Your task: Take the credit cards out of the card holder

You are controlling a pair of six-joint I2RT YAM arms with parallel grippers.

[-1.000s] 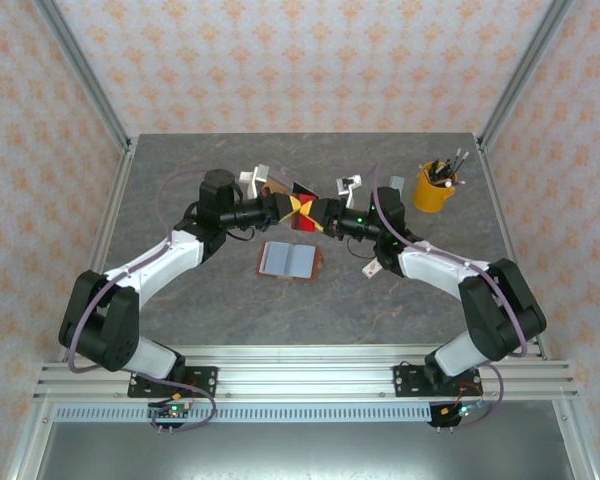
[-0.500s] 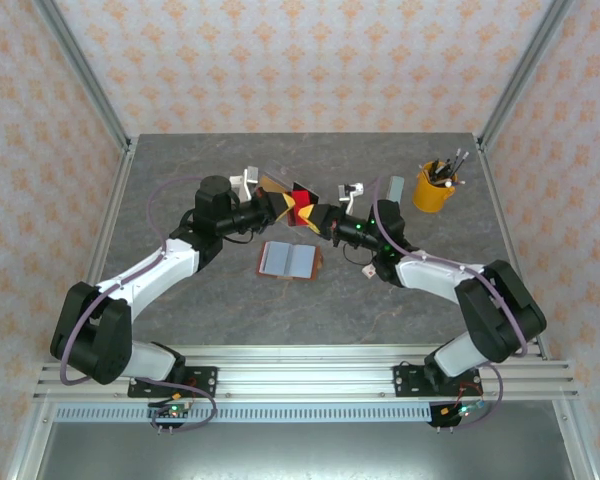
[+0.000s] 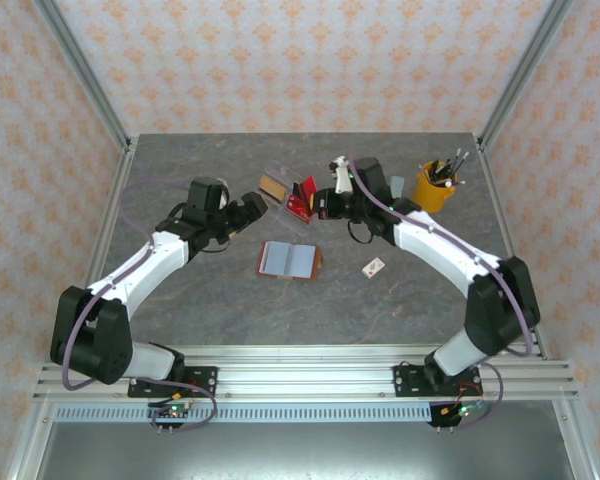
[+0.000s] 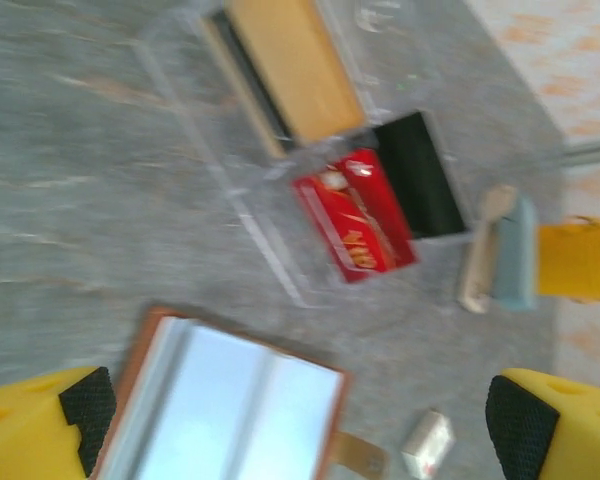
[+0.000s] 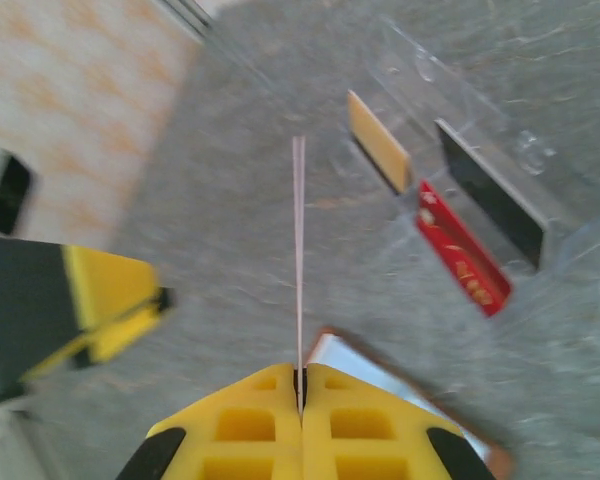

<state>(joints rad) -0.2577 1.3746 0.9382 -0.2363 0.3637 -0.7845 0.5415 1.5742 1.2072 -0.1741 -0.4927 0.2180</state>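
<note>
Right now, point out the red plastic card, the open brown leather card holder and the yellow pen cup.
red plastic card (image 4: 355, 215): left wrist view, middle of its face.
open brown leather card holder (image 3: 288, 259): top external view, centre fold.
yellow pen cup (image 3: 430, 197): top external view, outer wall.

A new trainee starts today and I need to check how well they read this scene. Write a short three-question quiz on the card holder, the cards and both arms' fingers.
1. True or false: the left arm's yellow fingers are shut.
2. How does the square brown leather card holder lie? A) open on the grey table; B) closed on the table; C) held in the left fingers.
3. Fill in: the right arm's yellow fingers are shut on a ____, seen edge-on.

Key
1: false, they stand wide open.
2: A.
3: thin plastic card.
</note>
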